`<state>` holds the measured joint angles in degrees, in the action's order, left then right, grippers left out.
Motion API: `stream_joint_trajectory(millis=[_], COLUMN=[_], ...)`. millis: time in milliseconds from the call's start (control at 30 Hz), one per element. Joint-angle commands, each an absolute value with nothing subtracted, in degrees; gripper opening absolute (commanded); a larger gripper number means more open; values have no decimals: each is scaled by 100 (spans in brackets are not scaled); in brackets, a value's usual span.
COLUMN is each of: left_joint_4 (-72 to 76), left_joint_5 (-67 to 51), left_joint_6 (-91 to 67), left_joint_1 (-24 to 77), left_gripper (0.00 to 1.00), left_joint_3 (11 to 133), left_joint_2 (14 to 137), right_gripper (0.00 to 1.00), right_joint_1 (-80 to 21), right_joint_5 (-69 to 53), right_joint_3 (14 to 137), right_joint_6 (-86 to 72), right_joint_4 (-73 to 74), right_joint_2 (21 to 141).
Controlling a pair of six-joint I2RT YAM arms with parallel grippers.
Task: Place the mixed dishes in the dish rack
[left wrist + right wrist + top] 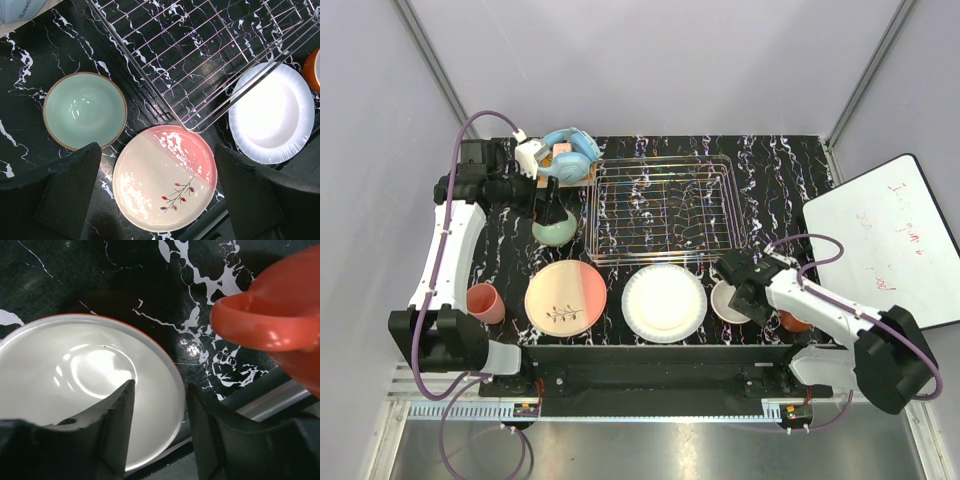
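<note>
Right wrist view — the small white bowl [65, 365] is straddled at the rim by the right gripper [160, 388], jaws apart — closure is needed next.

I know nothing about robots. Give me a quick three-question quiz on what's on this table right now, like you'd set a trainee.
1. True or false: the rectangular silver wire dish rack is empty.
2. The right arm's fingers stand either side of which dish's rim? A) orange-red mug B) small white bowl C) pink cup
3. What colour is the inside of the round bowl nearest the blue headphones?

Key: 1. True. 2. B. 3. Pale green.
</note>
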<state>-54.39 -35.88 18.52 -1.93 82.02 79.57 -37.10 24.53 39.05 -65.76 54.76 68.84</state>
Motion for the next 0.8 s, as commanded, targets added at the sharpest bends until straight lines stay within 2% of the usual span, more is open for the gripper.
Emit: stream_joint_trajectory(millis=[0, 367, 400, 467, 500, 600, 767], left_joint_4=[-5335, -5335, -5344, -5335, -5344, -5335, -5282], left_joint_5=[-3568, -3657, -3639, -3595, -3595, -3612, -3665], left_joint_6=[1934, 1846, 1872, 1916, 1933, 1925, 1890], left_joint_1=[-202, -202, -202, -202, -202, -211, -202], left_gripper=[99, 99, 99, 99, 99, 99, 99], left_joint_3=[8332, 8359, 8332, 8288, 8288, 8314, 8358], left_joint_2=[7866, 7831, 7805, 7770, 7770, 7770, 7849], right_gripper=[51, 44, 40, 28, 17, 0, 0], right_joint_1=[-3762, -3779, -3779, -3779, -3779, -3806, -4077], right_joint_5=[2769, 2707, 2681, 2663, 2654, 2619, 2803], right_joint_3=[3867, 3990, 3982, 3964, 3964, 3981, 4244], right_joint_6=[-6680, -6416, -6416, -6407, -6399, -6381, -6372], right_joint_4=[5142, 5045, 5045, 5027, 5027, 5071, 5404], right_joint_2=[7119, 7471, 7479, 7427, 7401, 7190, 6891])
